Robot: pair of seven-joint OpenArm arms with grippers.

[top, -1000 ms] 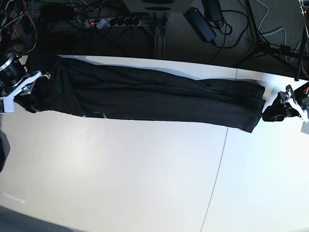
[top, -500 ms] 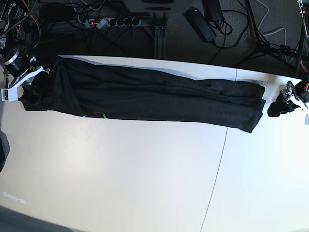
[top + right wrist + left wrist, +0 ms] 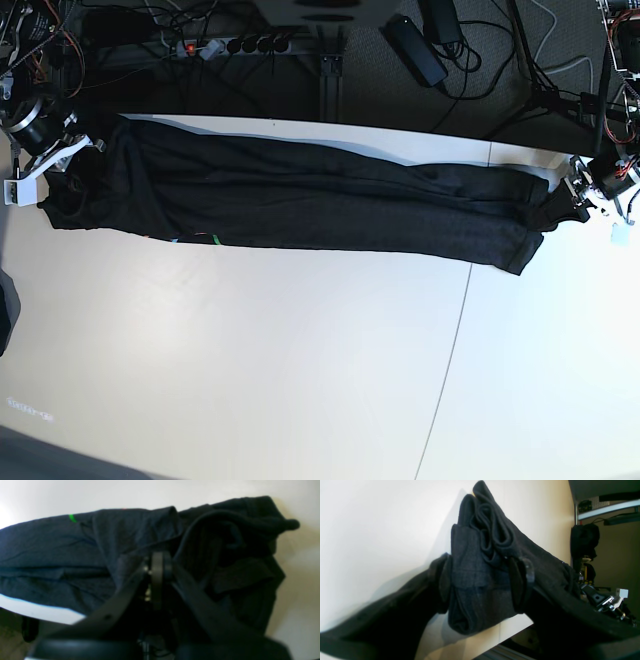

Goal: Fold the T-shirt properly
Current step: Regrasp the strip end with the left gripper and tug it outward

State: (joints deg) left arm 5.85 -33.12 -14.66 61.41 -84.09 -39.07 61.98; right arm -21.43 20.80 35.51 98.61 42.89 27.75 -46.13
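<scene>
The T-shirt [image 3: 300,200] lies as a long dark strip across the far half of the white table [image 3: 300,350]. A green bit of print [image 3: 212,238] shows at its near edge. My left gripper [image 3: 568,200] is at the strip's right end. In the left wrist view it [image 3: 481,582] stands open, one finger on each side of the folded end [image 3: 480,555]. My right gripper [image 3: 62,165] is at the strip's left end. The right wrist view shows it [image 3: 157,565] shut, tips sunk in the bunched fabric [image 3: 225,555] and apparently pinching it.
The strip runs close along the table's far edge [image 3: 300,128]. Beyond that edge, a power strip [image 3: 240,45], a black adapter [image 3: 415,50] and cables lie on the floor. A thin seam [image 3: 455,330] crosses the tabletop. A stand leg [image 3: 560,100] is at the back right.
My left gripper has moved from right of the strip onto its end, jaws still wide. My right gripper has shifted toward the far edge.
</scene>
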